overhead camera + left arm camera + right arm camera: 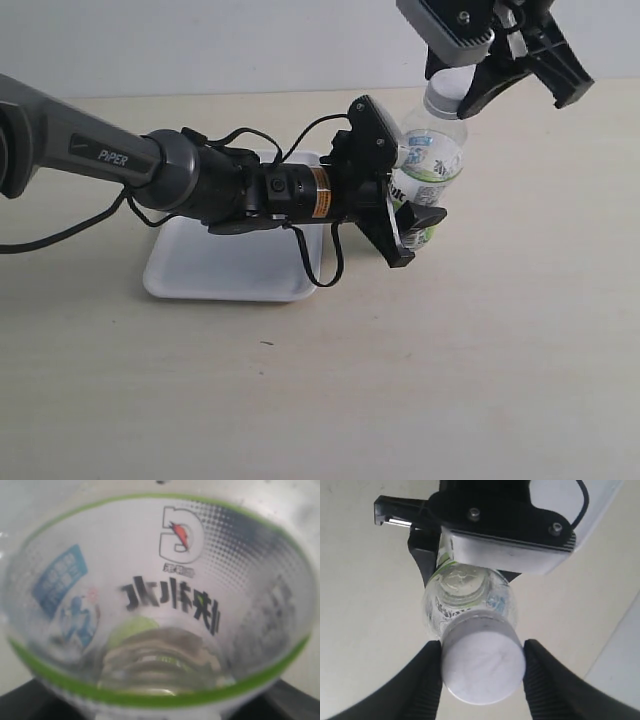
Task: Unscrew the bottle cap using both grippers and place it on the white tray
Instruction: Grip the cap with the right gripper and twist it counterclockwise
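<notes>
The bottle (432,165) stands upright near the middle of the desk (450,380), to the right of the tray (215,270) and apart from it. It is clear plastic with a white-and-green label. The left wrist view sees through its wall to dark lettering, a blue patch and a green band around the label. Whether there is liquid inside I cannot tell. Its base is hidden behind a black finger, so I cannot tell whether it touches the desk.

The cap (443,97) is on the bottle's neck, white and round.

The left gripper (412,188) comes in from the side and is clamped on the bottle's labelled body, one finger in front of it and one behind. In the left wrist view the bottle fills the frame, with dark finger edges only at the lower corners.

The right gripper (482,652) hangs above the bottle. Its two ribbed fingers (427,680) sit on opposite sides of the cap and meet its rim, pinching it.

The tray lies flat on the desk at the left. The left arm (200,180) passes over its far edge and a black cable loops down above its right end. The part of its floor in view is plain white.
</notes>
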